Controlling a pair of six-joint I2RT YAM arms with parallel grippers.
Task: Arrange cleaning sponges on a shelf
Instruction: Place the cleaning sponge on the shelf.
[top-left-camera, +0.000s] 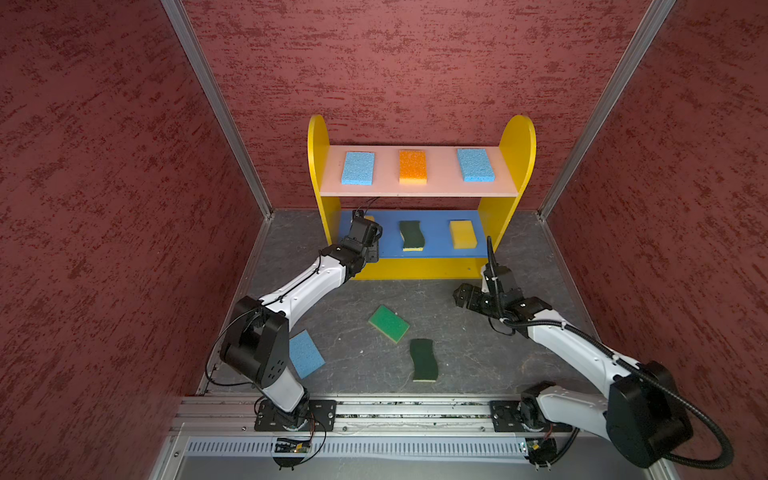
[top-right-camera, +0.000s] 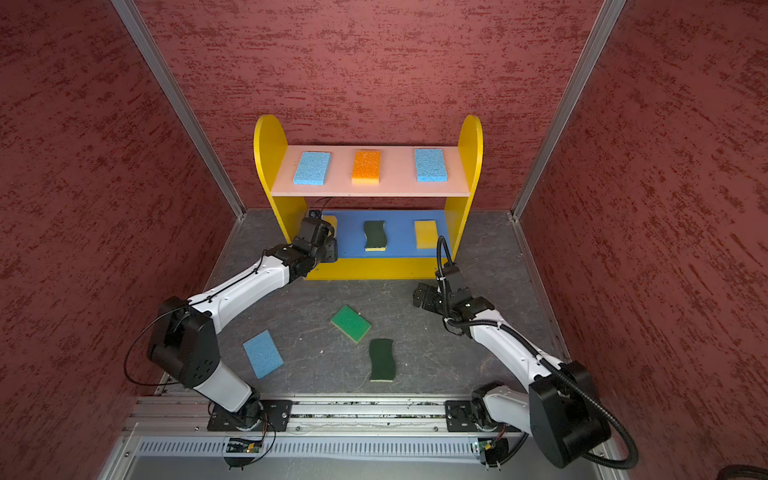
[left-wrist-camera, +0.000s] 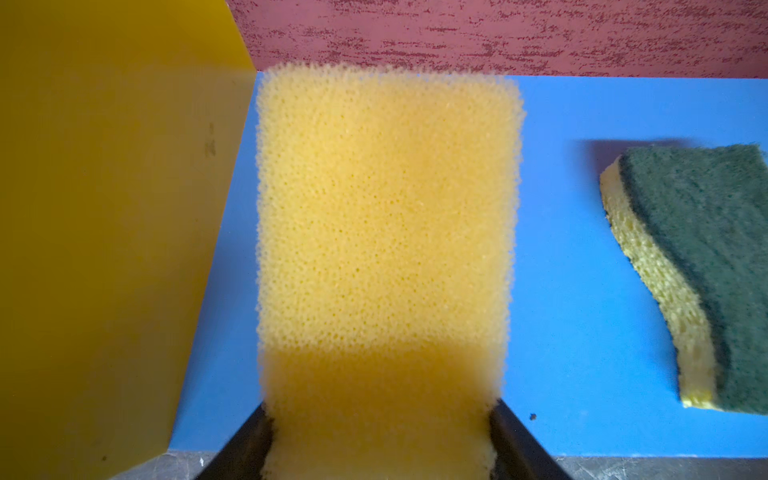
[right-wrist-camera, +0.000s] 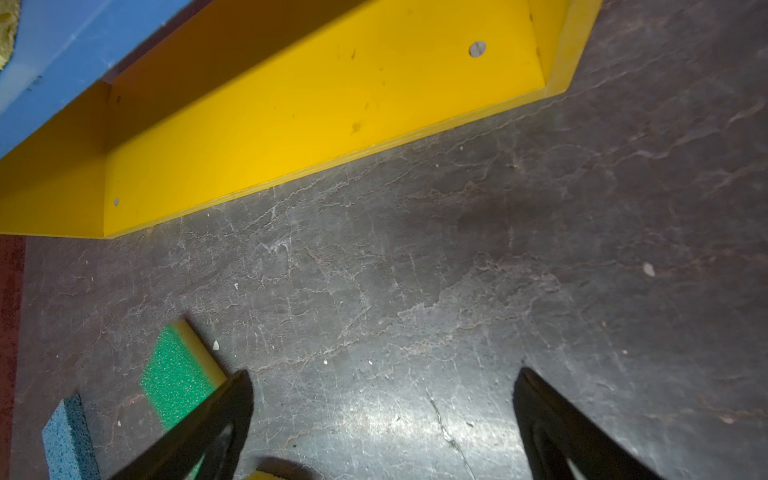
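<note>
My left claw (left-wrist-camera: 378, 419) is clenching the near edge of a yellow sponge (left-wrist-camera: 386, 216), probably light and squashy, at nine o'clock on the blue shelf board (left-wrist-camera: 582, 270), my right claw (right-wrist-camera: 384, 374) hanging released.

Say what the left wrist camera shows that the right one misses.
Left wrist only: the left gripper shut on a yellow sponge over the blue board, beside a dark green wavy sponge. Right wrist only: the open right gripper, a bright green sponge, a light blue sponge, the yellow bottom board. Both: the blue board and a yellow side panel.
</note>
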